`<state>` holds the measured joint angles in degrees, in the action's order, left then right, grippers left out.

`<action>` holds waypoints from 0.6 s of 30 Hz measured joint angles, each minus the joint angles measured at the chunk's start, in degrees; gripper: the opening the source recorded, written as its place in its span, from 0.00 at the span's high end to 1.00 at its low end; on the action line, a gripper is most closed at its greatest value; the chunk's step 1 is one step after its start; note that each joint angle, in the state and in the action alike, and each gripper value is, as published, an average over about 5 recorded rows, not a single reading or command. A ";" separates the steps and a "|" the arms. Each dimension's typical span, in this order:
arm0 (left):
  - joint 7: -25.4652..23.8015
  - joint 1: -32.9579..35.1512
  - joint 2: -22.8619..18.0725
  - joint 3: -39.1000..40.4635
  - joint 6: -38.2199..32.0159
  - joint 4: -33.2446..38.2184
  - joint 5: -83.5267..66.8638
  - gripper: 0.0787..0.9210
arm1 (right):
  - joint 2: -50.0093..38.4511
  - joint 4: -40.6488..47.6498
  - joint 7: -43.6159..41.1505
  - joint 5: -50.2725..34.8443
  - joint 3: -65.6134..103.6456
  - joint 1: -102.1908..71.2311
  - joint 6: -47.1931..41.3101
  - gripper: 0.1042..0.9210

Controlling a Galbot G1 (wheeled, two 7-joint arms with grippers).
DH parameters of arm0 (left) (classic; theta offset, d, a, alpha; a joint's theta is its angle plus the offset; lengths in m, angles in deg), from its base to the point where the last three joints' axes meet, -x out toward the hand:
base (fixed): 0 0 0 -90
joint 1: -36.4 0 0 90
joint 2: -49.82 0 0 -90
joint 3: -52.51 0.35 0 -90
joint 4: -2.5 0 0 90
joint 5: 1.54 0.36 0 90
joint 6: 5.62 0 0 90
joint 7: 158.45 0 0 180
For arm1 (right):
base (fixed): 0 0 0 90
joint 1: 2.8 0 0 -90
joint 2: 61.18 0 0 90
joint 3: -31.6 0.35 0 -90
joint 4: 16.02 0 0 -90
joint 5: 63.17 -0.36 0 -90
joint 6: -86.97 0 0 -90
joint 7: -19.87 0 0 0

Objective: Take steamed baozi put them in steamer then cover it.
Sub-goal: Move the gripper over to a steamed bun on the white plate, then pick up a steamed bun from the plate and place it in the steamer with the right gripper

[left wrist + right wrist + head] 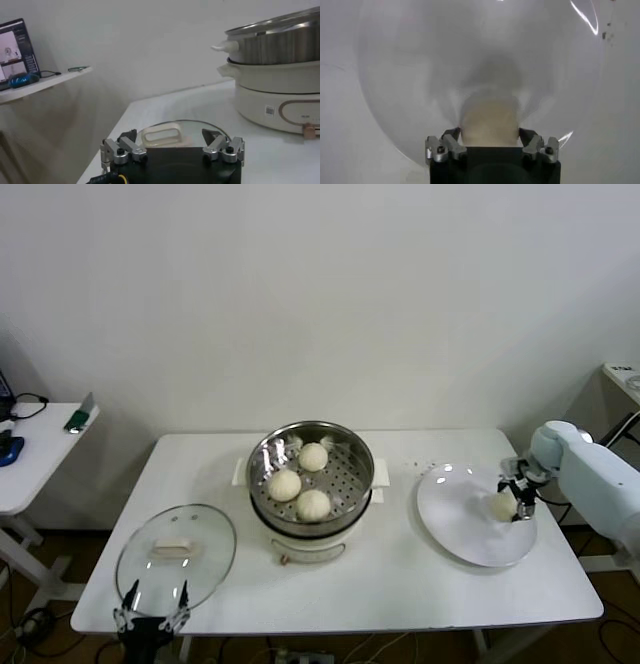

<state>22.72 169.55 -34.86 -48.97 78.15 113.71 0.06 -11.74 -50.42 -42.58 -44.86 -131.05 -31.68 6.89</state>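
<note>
We are at the last of the four steamed baozi. Three of them already lie in the steamer, which stands on its white pot base near the middle of the table, a little toward the back edge. The fourth bun lies on the flat white plate by the right edge of the table.

Our right gripper is down on this plate, with its jaws on both sides of the bun. In the right wrist view the bun sits directly between the two fingers, which are very near its sides or already touching it. We judge that the jaws are closing on it, but we cannot tell if the grip is already firm.

The relation that matters now: the bun is centred in front of the pincer, and the steamer lies well to the left of it. A round bun has no long axis, so the angle of the grip is not important. The right arm is clearly the nearer one for this carry.

Our left gripper waits wide open at the front left corner of the table, just before the glass cover, which lies flat there. Its bar handle lies straight ahead between the open fingers in the left wrist view, so this arm is well placed for the covering.
</note>
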 measured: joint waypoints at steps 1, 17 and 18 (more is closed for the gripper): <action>0.00 -0.04 0.00 0.01 0.02 0.00 0.01 0.12 | 0.05 0.15 -0.07 0.02 -0.01 0.11 0.00 0.28; -0.16 0.16 0.01 0.80 -0.27 0.32 -0.21 0.12 | -0.55 -4.26 0.06 -15.33 -11.65 9.84 -5.50 0.32; -0.19 0.27 0.02 0.94 -0.35 0.43 -0.26 0.12 | -0.38 -5.02 0.21 -17.65 -13.49 11.43 -6.20 0.32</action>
<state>22.52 169.82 -34.83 -48.04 77.80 114.14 -0.20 -12.12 -55.44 -42.37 -62.51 -144.54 -20.24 0.69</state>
